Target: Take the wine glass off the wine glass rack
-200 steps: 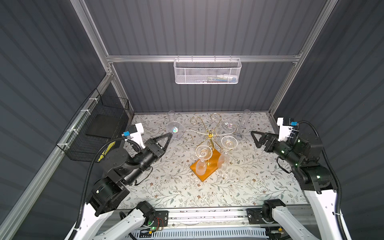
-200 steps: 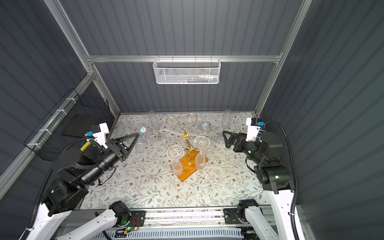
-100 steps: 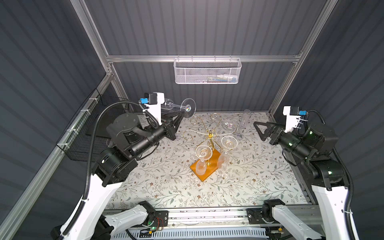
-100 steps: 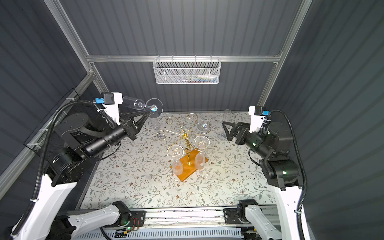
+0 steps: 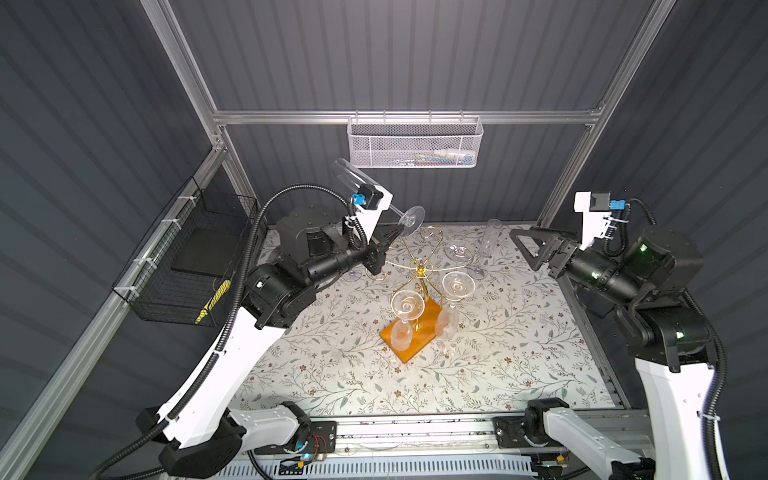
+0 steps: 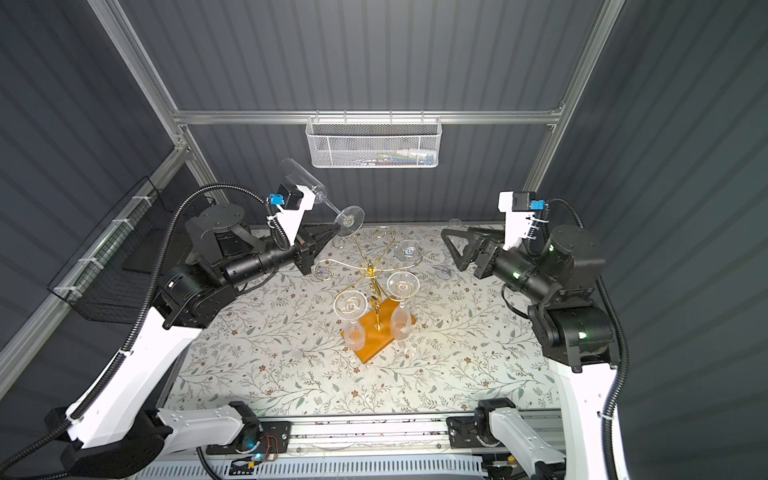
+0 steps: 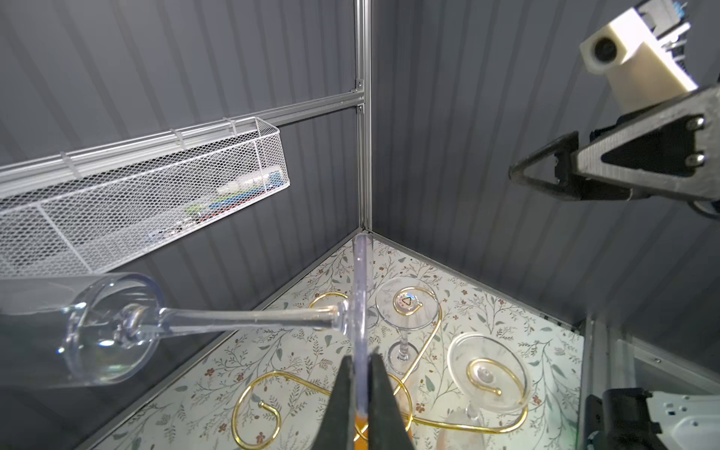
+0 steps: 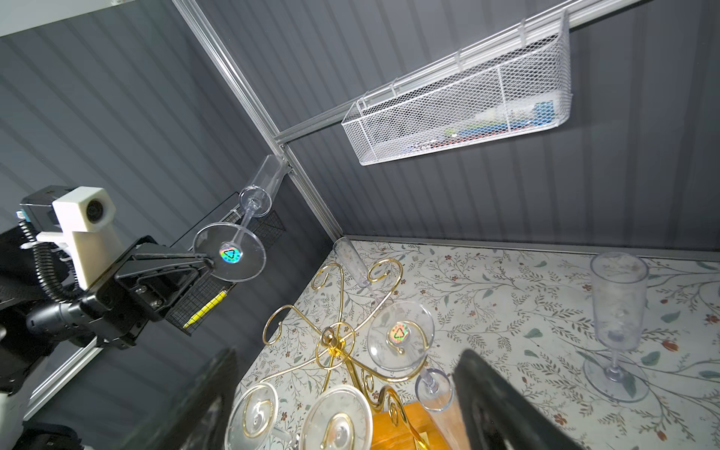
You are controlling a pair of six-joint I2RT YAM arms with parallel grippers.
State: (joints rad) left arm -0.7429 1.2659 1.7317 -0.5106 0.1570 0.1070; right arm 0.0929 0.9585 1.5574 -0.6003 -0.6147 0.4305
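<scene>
Clamping the edge of the round foot, the left gripper (image 8: 208,261) holds the wine glass (image 8: 255,202) in the air, clear of the wine glass rack (image 8: 331,343) and up to its rear-left, bowl tilted toward the corner post (image 8: 233,80). The glass is a clear, narrow flute with a thin stem and flat disc foot, whose underside bears a round holographic sticker (image 8: 230,254) printed with a black triangle symbol; any lettering is too small to read. The right gripper (image 5: 525,249) hovers right of the rack, jaws wide apart and empty.
</scene>
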